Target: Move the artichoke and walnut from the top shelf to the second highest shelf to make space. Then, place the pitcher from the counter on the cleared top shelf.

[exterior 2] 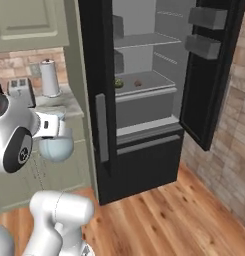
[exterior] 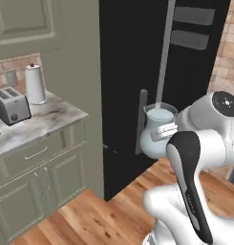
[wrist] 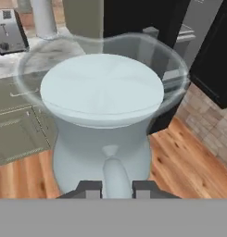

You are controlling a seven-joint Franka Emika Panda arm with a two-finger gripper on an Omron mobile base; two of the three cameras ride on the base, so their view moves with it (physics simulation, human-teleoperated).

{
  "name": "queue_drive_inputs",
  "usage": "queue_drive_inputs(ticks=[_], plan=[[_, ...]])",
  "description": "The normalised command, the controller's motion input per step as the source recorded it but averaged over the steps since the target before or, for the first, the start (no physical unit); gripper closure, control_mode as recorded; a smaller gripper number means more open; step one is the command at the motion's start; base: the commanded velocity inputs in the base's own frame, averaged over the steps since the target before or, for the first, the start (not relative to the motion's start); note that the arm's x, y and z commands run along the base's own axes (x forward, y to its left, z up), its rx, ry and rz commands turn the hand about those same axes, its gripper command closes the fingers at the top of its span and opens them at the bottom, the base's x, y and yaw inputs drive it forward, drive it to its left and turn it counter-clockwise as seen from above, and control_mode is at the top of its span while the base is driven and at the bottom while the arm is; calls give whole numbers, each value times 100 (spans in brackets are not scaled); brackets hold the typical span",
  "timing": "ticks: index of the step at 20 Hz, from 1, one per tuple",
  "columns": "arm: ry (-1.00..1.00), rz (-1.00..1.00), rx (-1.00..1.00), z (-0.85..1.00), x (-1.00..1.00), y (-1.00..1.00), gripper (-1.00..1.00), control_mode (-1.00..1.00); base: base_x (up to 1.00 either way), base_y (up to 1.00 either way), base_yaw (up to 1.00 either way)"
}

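The gripper (wrist: 116,189) has its jaws clamped narrowly on the side handle of the pitcher (wrist: 103,115), which hangs upright in mid-air above the wooden floor (exterior 2: 184,210), off the worktop (exterior: 39,119) and in front of the fridge. In the right base view, the artichoke (exterior 2: 118,83) and walnut (exterior 2: 138,83) rest apart on the second highest shelf (exterior 2: 149,92), and the top shelf (exterior 2: 144,40) sits above them.
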Motion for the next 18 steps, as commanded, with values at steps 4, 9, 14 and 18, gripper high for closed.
queue_drive_inputs(ticks=[4, 9, 14, 18], plan=[[0, 0, 0, 0, 0, 0, 100, 100, 20, -80, -26], [0, 0, 0, 0, 0, 0, 100, 100, 32, -75, -23], [0, 0, 0, 0, 0, 0, 100, 100, 56, -59, -4], [0, 0, 0, 0, 0, 0, 100, 100, 55, -41, 18]])
